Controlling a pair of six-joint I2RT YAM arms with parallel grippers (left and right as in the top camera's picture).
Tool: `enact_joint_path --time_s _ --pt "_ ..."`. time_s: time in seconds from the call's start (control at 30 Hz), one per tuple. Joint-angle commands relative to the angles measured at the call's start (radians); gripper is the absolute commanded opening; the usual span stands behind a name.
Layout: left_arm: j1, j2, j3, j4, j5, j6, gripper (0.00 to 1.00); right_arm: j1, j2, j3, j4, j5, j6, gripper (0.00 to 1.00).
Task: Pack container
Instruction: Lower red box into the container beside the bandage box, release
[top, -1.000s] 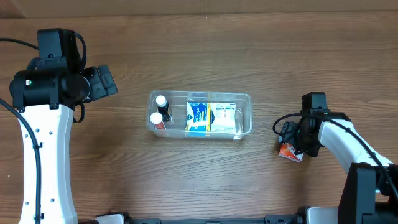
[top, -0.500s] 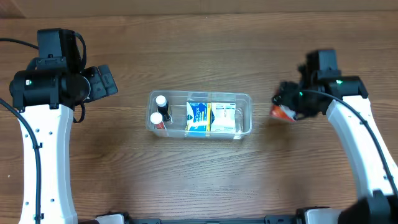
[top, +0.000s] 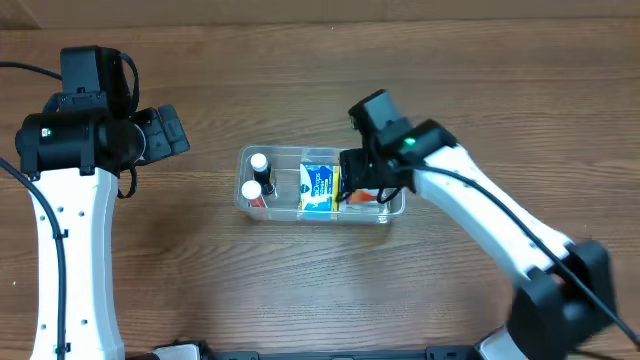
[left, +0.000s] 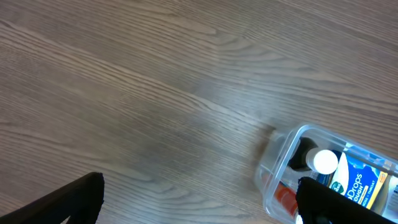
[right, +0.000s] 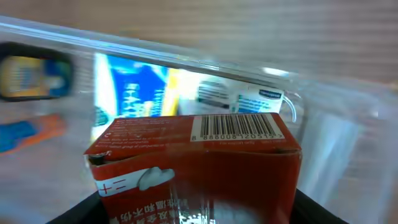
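Right jaws clamp a red barcoded box (right: 199, 165) over the container (top: 285, 187). Left jaws stand apart. Just beyond them a blue box (left: 365, 186) reads "Drops".

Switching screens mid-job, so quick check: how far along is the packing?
Done: the container already holds a blue box and two bottles. In hand: the right claw grips a red box over the container's right end. Remaining: lower it in, release. The left claw is open and empty.

Robot lab workbench, wood-grain table (top: 300, 290), white left arm (top: 70, 250) and right arm (top: 490, 225), black cable (top: 20, 68)
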Motion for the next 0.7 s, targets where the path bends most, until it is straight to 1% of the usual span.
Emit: enact_joint_path --time_s 0.0,0.13,0.17,0.27,0.3,0.43,0.53,0.67 --pt "0.004 -0.002 0.016 0.001 0.005 0.015 1.0 0.0 0.086 -0.006 0.013 0.032 0.023 0.67" --pt "0.003 -0.002 0.016 0.001 0.005 0.014 1.0 0.0 0.111 -0.006 0.03 0.044 0.022 0.69" --pt "0.003 -0.002 0.016 0.001 0.005 0.014 1.0 0.0 0.111 -0.006 0.037 0.044 0.022 0.71" --pt "0.003 -0.002 0.016 0.0 0.005 0.014 1.0 0.0 0.111 -0.006 0.051 0.052 0.018 0.85" --pt "0.003 -0.002 0.016 0.0 0.006 0.015 1.0 0.0 0.111 0.0 0.049 0.068 0.018 0.91" --pt "0.004 -0.002 0.016 -0.006 0.005 0.015 1.0 0.0 0.074 0.077 -0.05 0.118 0.018 1.0" --pt "0.004 -0.002 0.016 -0.01 0.005 0.015 1.0 0.0 -0.045 0.164 -0.131 0.161 0.023 1.0" --pt "0.004 -0.002 0.016 -0.01 0.005 0.015 1.0 0.0 -0.24 0.172 -0.156 0.161 0.042 0.93"
